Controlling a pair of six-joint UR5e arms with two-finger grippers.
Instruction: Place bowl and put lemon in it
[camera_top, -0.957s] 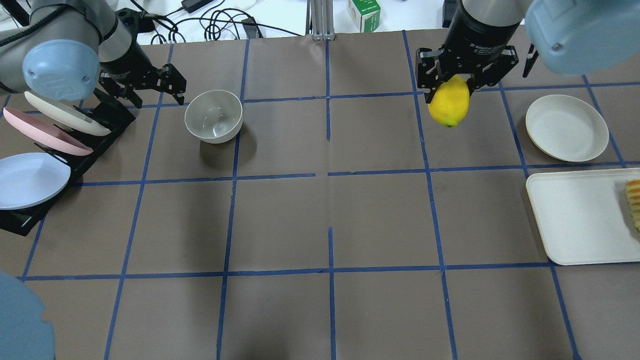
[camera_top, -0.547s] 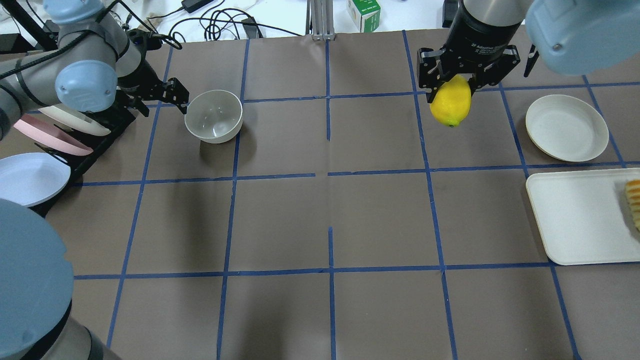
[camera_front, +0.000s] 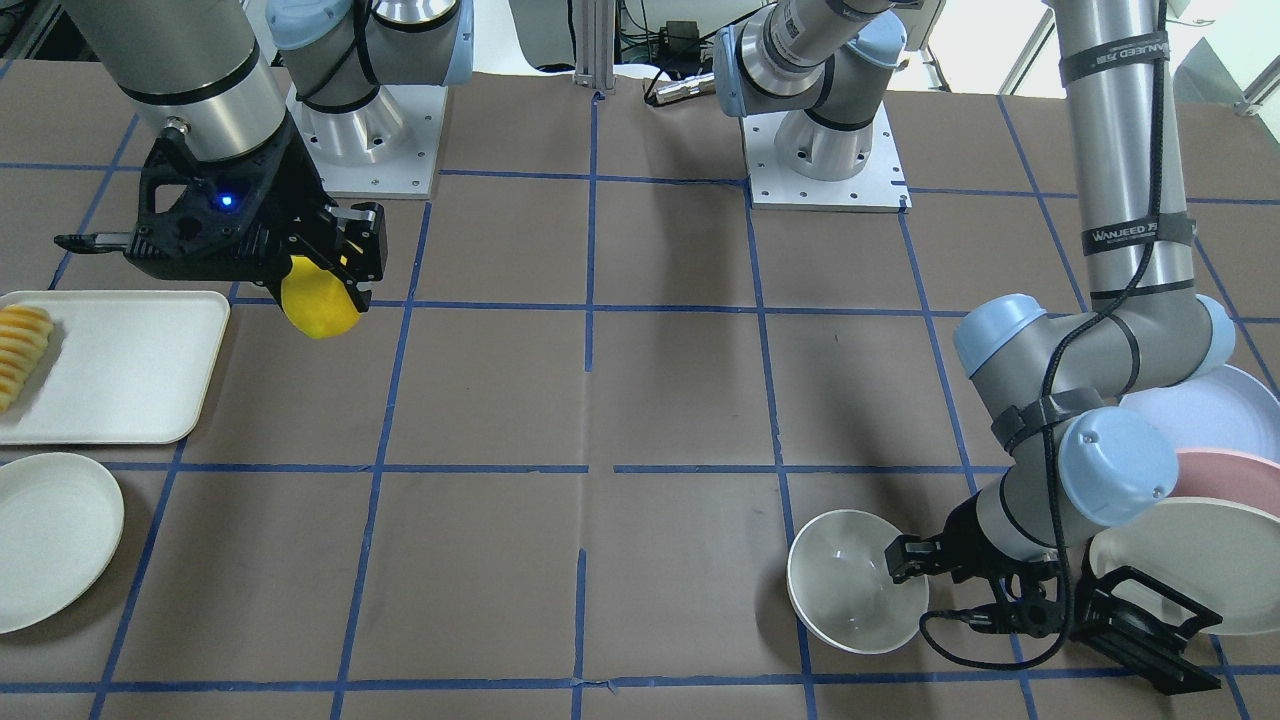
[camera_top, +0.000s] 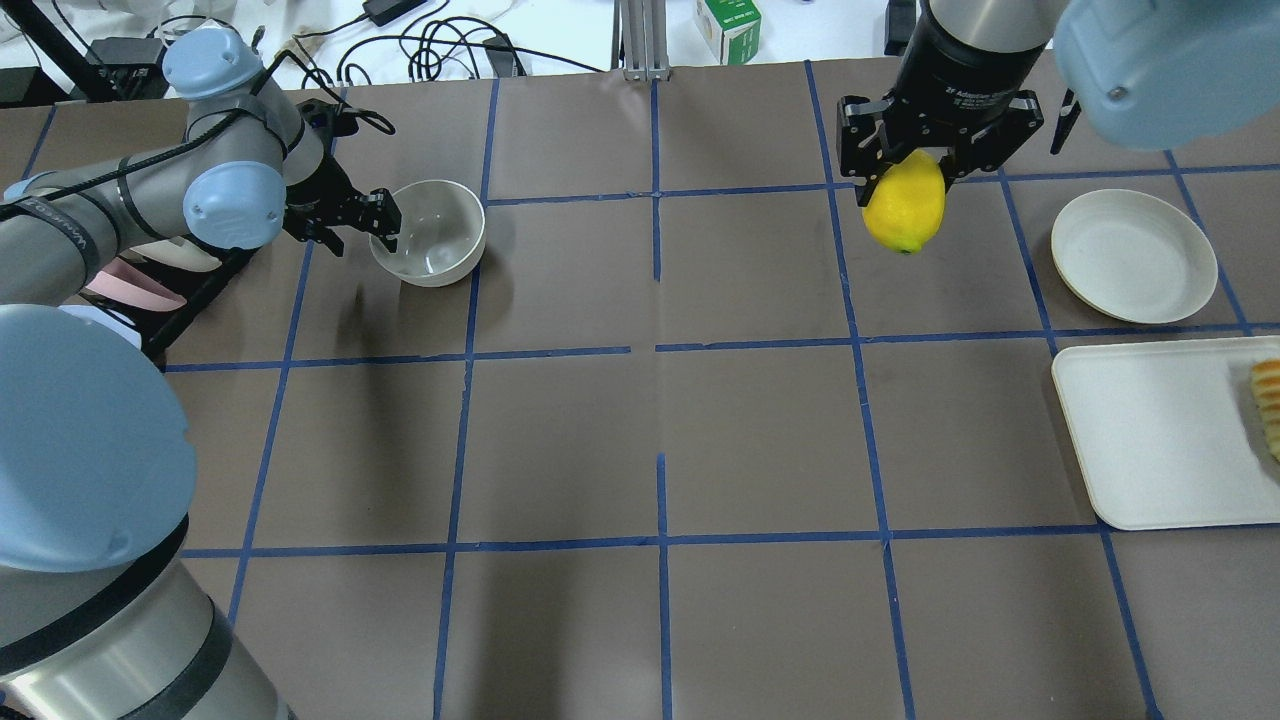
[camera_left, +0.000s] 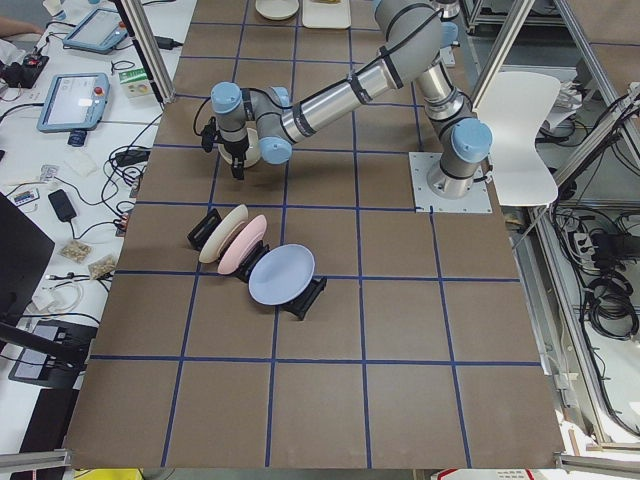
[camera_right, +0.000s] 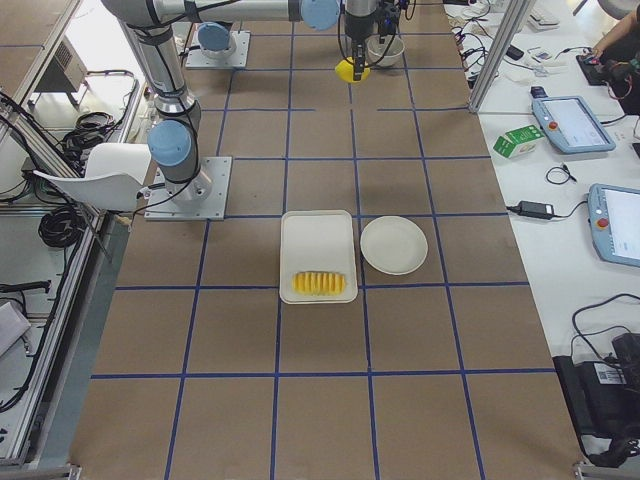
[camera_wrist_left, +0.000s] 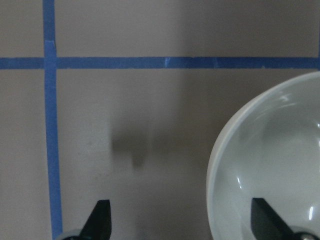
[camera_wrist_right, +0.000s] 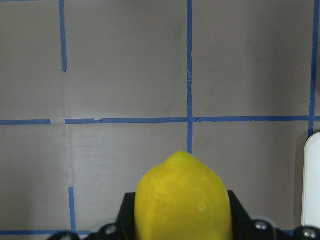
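Note:
The cream bowl (camera_top: 428, 232) stands upright on the table at the far left; it also shows in the front view (camera_front: 855, 580) and the left wrist view (camera_wrist_left: 270, 165). My left gripper (camera_top: 360, 228) is open at the bowl's left rim, one fingertip (camera_wrist_left: 265, 220) over the bowl's inside and the other outside over the mat. My right gripper (camera_top: 905, 165) is shut on the yellow lemon (camera_top: 905, 208), which hangs point down above the table at the far right; the lemon also shows in the right wrist view (camera_wrist_right: 182, 200) and the front view (camera_front: 318, 300).
A black rack (camera_top: 200, 290) with pink, cream and blue plates stands left of the bowl. A flat off-white plate (camera_top: 1133, 255) and a white tray (camera_top: 1160, 430) with a ridged bread roll lie at the right edge. Cables and a green carton (camera_top: 728, 28) lie beyond the mat.
My left arm has swung right and its gripper has come from beside the rack to the bowl's left rim. The right gripper with the lemon has barely moved.

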